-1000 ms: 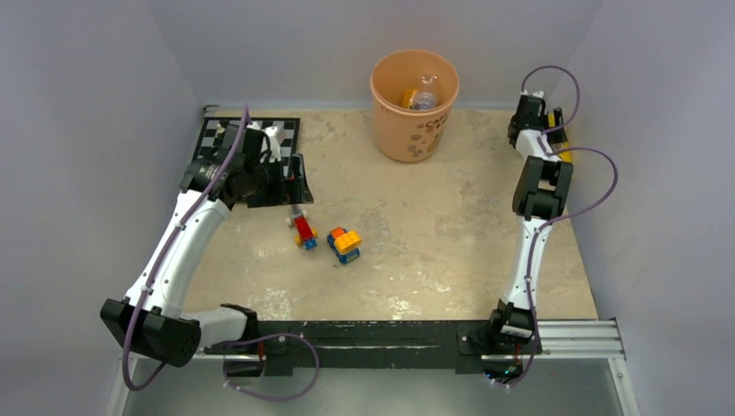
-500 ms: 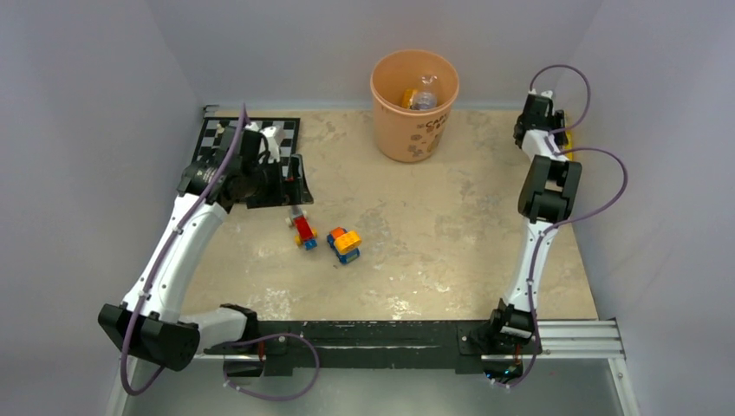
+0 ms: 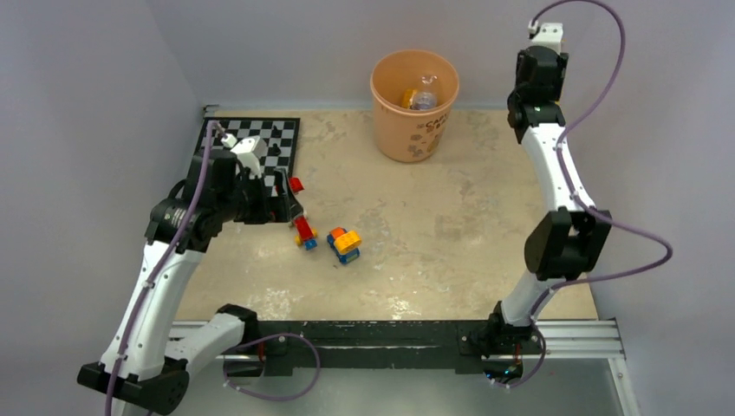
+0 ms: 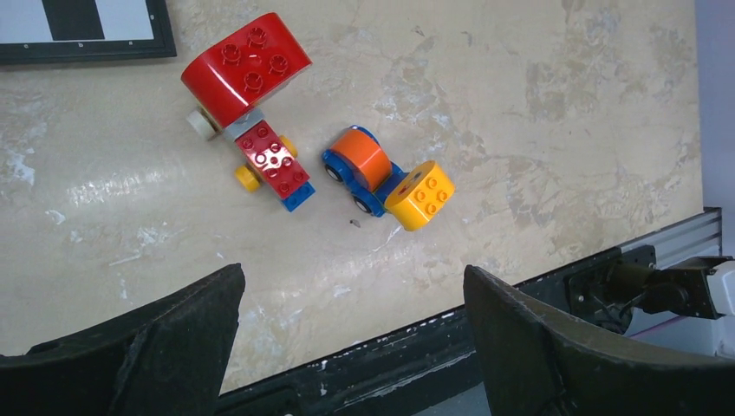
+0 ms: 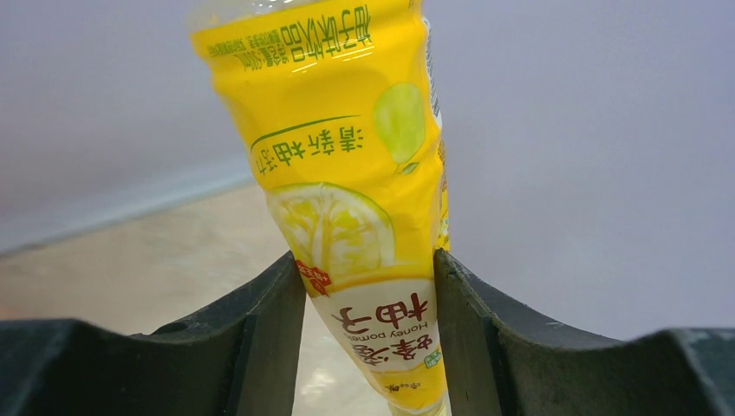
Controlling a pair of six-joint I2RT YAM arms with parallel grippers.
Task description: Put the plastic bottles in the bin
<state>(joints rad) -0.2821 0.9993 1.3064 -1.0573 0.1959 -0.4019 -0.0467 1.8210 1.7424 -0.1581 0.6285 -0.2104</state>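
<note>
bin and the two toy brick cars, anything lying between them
Nothing. In the top view, the tabletop between the bin and the red car and orange-and-blue car is bare, only stained surface.

Left arm [image 3: 160, 277]: upper link swung out to the left of its base, elbow bent, forearm reaching forward and inward.
Left gripper [image 4: 351, 290]: tilted halfway between down and level, jaws spread wide — nothing between them.
Right arm [image 3: 555, 173]: elbow low on the right side, forearm rising steeply toward the far right, wrist at the top.
Right gripper [image 5: 368, 277]: both fingers pressed against the sides of a yellow-labelled bottle [image 5: 338, 130] — held off the surface.
</note>
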